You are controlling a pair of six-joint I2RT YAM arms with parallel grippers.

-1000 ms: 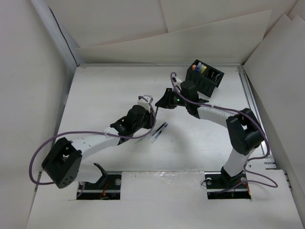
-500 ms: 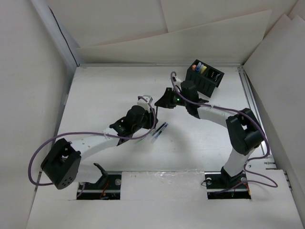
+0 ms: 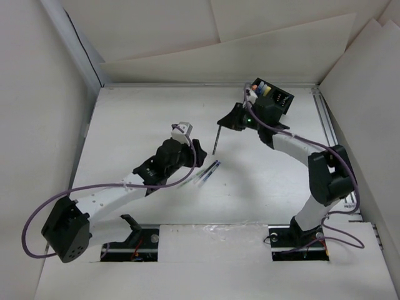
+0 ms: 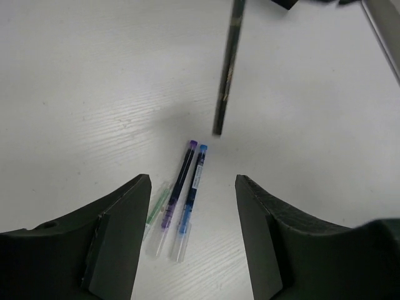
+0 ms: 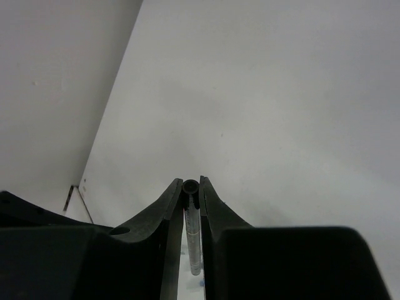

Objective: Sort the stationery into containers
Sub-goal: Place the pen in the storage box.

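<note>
My right gripper [image 3: 232, 120] is shut on a dark, clear-bodied pen [image 3: 215, 140] that hangs down from it above the table; in the right wrist view the pen [image 5: 194, 240] sits between the closed fingers [image 5: 175, 212]. The black organiser box [image 3: 275, 100] stands just right of it, with coloured markers in its left compartment. My left gripper [image 3: 195, 155] is open and empty. In the left wrist view it [image 4: 192, 184] hovers over a purple pen [image 4: 180, 184], a blue pen [image 4: 193, 190] and a thin green pen [image 4: 157, 205] lying side by side. The hanging pen [image 4: 226, 69] shows beyond them.
White walls enclose the table on the left, back and right. A metal rail [image 3: 328, 134] runs along the right edge. The pens on the table [image 3: 208, 172] lie between the two arms. Purple cables loop off both arms.
My right gripper has moved right and back toward the organiser, lifting the dark pen so it hangs free. My left gripper has shifted back a little over the lying pens.
</note>
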